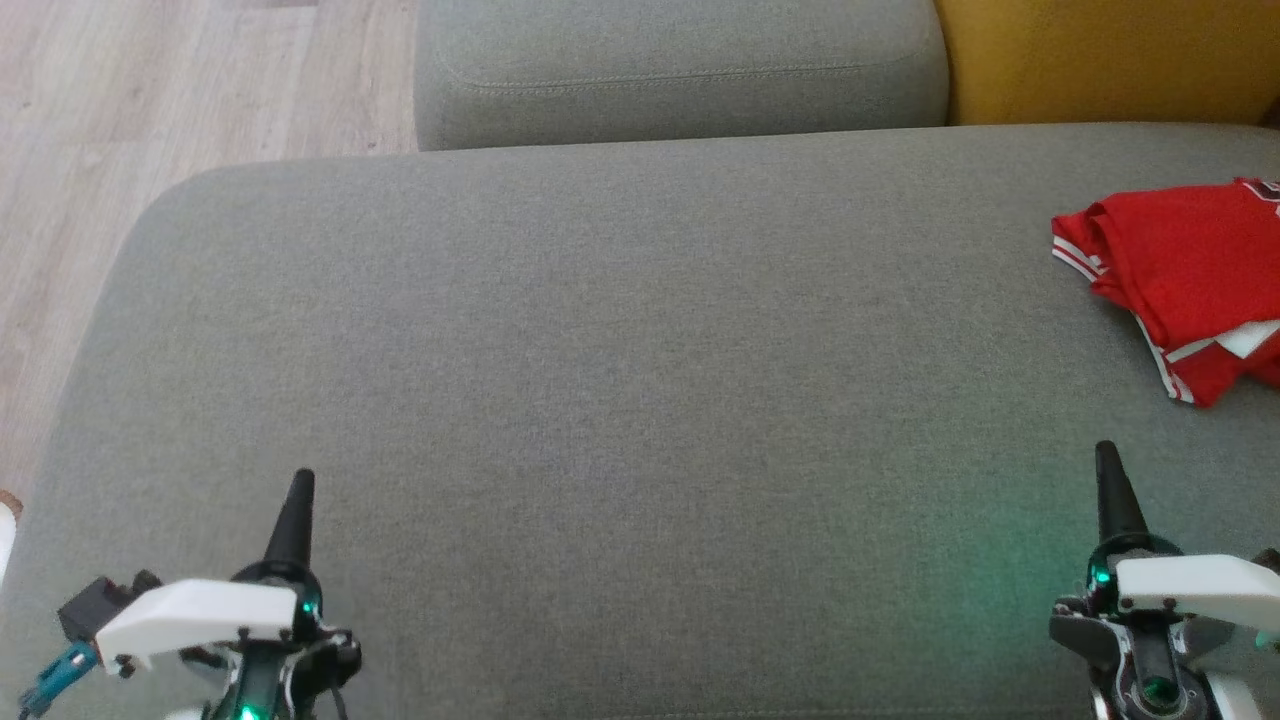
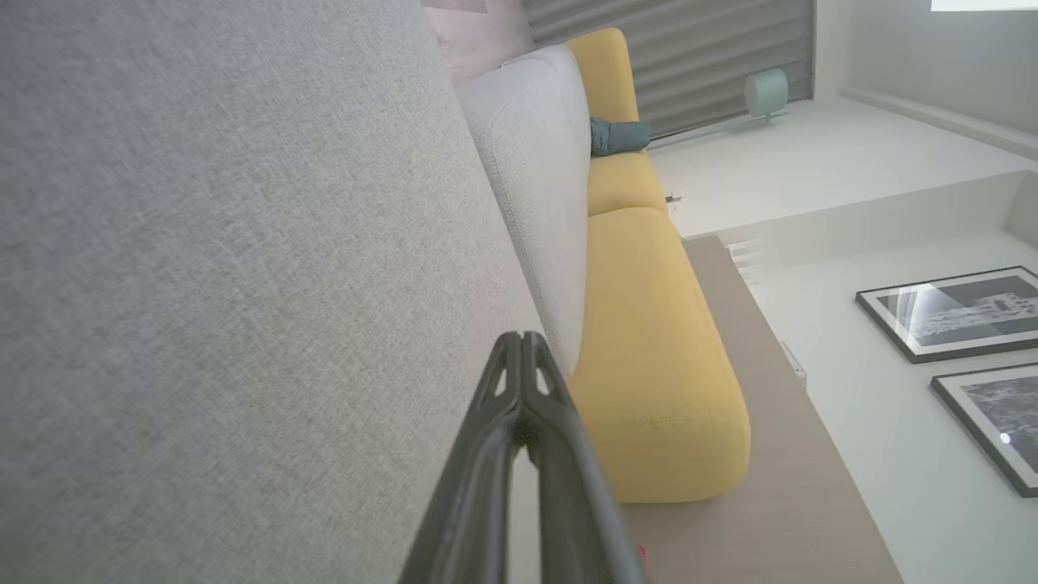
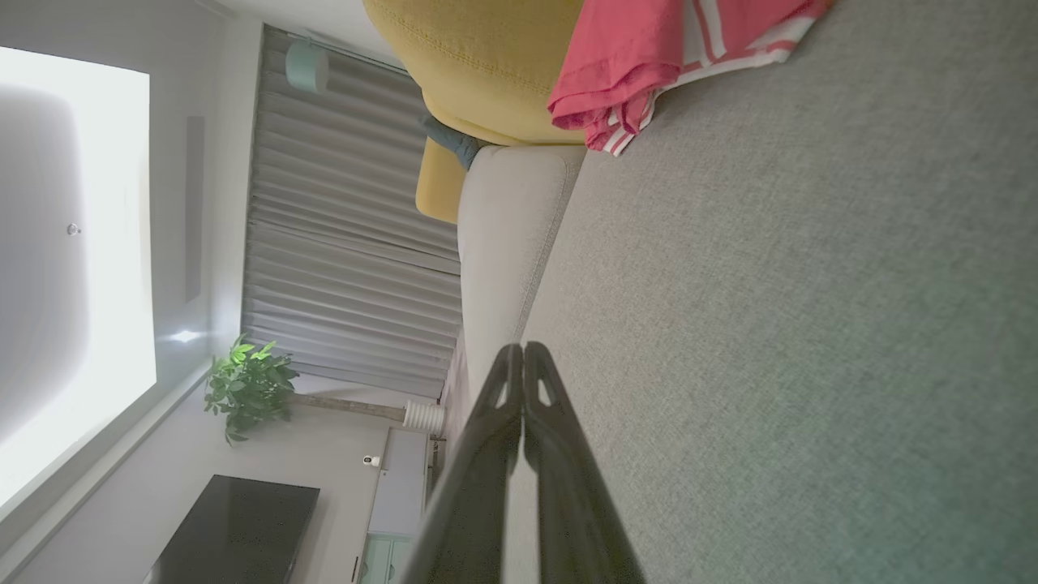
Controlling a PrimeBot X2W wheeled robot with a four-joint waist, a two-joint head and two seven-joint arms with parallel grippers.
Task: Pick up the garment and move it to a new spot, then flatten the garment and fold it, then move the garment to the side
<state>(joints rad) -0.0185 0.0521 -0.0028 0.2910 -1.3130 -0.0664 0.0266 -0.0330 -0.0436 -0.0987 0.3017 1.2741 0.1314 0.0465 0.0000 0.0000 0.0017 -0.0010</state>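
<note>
A red garment (image 1: 1190, 280) with white striped trim lies bunched at the far right of a grey sofa seat (image 1: 620, 380), cut off by the head view's right edge. The right wrist view shows the garment (image 3: 641, 57) at its top, well ahead of the fingertips. My right gripper (image 1: 1105, 452) hovers at the lower right, shut and empty, a short way nearer than the garment. In the right wrist view its fingers (image 3: 523, 350) meet at the tips. My left gripper (image 1: 302, 480) hovers at the lower left, shut and empty, its tips (image 2: 523, 337) pressed together over the grey fabric.
A grey cushion (image 1: 680, 70) sits behind the seat, with a yellow cushion (image 1: 1110, 60) to its right. Wooden floor (image 1: 150, 100) lies beyond the seat's left edge. The left wrist view shows a yellow sofa section (image 2: 649, 349) and framed pictures (image 2: 957, 312).
</note>
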